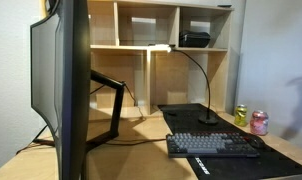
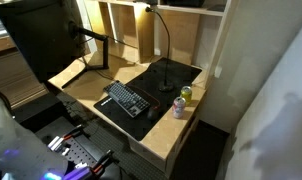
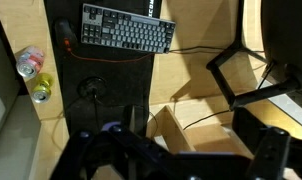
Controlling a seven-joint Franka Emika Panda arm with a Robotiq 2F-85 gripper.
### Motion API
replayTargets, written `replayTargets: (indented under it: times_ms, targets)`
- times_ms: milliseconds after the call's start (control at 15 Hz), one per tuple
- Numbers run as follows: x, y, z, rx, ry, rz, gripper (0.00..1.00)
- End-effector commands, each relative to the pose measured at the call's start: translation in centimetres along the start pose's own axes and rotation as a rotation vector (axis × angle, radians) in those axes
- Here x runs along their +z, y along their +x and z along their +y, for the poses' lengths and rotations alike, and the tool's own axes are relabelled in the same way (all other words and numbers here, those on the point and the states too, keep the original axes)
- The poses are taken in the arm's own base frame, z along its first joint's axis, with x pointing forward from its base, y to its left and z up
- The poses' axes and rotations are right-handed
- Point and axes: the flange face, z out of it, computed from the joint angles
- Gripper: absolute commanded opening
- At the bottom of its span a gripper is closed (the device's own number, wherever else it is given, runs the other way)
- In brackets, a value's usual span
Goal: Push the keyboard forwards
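Observation:
The keyboard (image 1: 213,145) is long, flat and dark, and lies on a black desk mat (image 1: 281,157). It shows in both exterior views (image 2: 128,99) and at the top of the wrist view (image 3: 126,28). My gripper (image 3: 189,140) shows in the wrist view, as dark fingers at the bottom edge. It hangs high above the desk, well away from the keyboard. The fingers stand apart with only wooden shelving seen between them, so the gripper is open and empty. The arm is seen at the bottom left of the second exterior view.
A green-yellow can (image 1: 241,115) and a pink can (image 1: 259,122) stand beside the mat's end (image 3: 29,62). A gooseneck lamp base (image 1: 209,120) sits on the mat behind the keyboard. A large monitor (image 1: 61,80) on an arm and wooden shelves (image 1: 161,25) line the desk.

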Motion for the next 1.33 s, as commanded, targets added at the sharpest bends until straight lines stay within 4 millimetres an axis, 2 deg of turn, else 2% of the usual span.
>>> replayTargets:
  times_ms: [0,200,333,467,533,600,733,933,1067,1267]
  targets:
    - [5.9,1.1,-2.7,-0.028,0.034,-0.042,1.00]
    - [11.5,1.4,-6.3,-0.050,0.044,-0.043,1.00]
    - [15.6,1.4,-7.3,-0.035,0.022,-0.069,1.00]
    - [18.1,1.0,-8.5,-0.004,0.045,-0.124,1.00]
    - [16.2,1.4,-8.2,-0.031,0.018,-0.108,1.00]
    - [17.3,1.2,-8.5,-0.024,0.024,-0.127,1.00]
    - [18.1,1.2,-8.6,-0.018,0.027,-0.140,1.00]
    - [17.8,-0.5,-8.0,-0.001,-0.040,-0.353,1.00]
    - [17.7,-1.0,-8.1,0.016,-0.058,-0.389,1.00]
    - [17.5,-0.6,-7.9,0.012,-0.110,-0.332,1.00]
